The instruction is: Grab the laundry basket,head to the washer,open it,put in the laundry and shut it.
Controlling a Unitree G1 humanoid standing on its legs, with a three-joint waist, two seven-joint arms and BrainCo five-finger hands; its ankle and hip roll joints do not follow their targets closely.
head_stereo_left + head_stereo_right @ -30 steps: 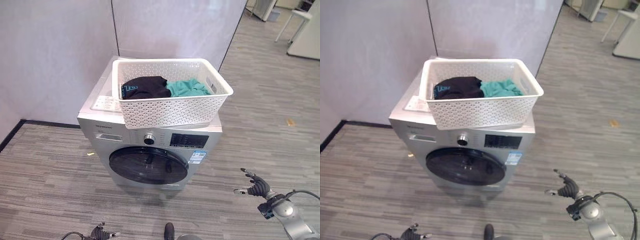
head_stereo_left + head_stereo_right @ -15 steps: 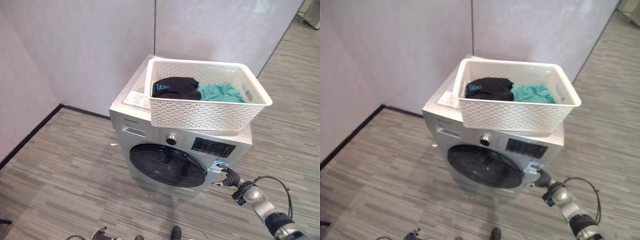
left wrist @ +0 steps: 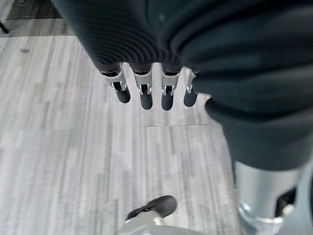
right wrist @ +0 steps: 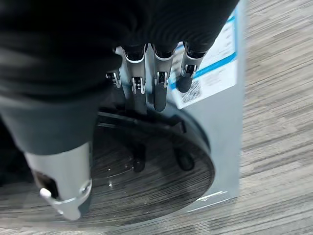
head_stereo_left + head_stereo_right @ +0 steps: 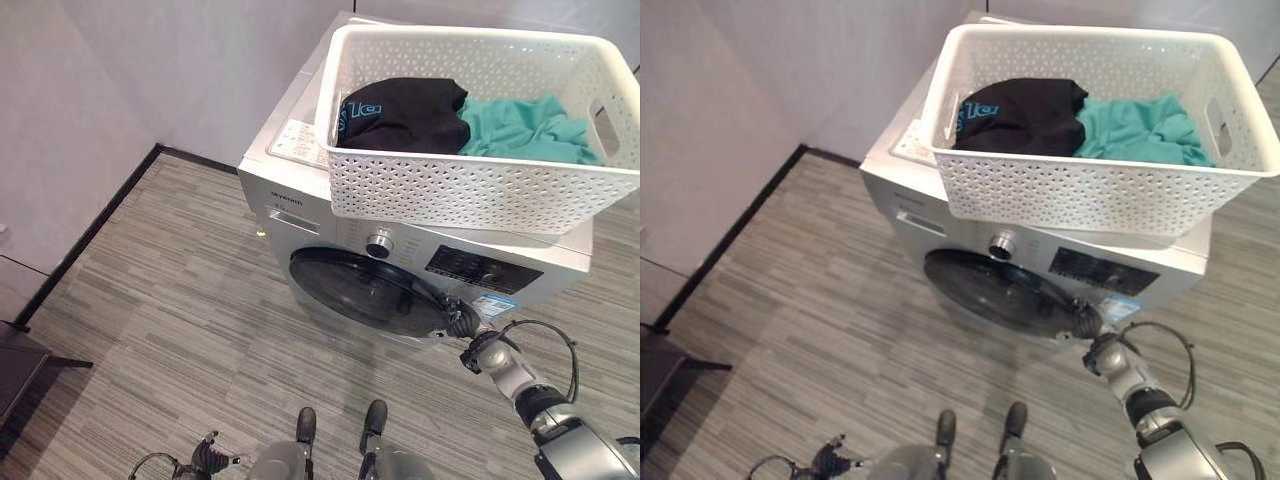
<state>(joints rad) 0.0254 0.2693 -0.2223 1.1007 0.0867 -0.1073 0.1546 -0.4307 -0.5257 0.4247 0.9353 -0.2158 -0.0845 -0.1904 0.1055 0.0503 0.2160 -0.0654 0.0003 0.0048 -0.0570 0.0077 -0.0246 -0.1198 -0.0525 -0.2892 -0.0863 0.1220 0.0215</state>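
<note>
Laundry basket point(image 5: 480, 190) atop washer point(image 5: 300, 205), grey plank floor point(image 5: 170, 290).

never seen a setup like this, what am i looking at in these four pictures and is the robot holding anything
This is a two-legged robot with two arms. Two pictures come from cameras on its head, looking down; the other two sit on its wrists. A white laundry basket holding a black garment and a teal garment rests on top of a silver washer. The right hand reaches to the edge of the dark round door, which looks closed. The left hand hangs low over the floor, fingers straight. Neither hand carries anything.
</note>
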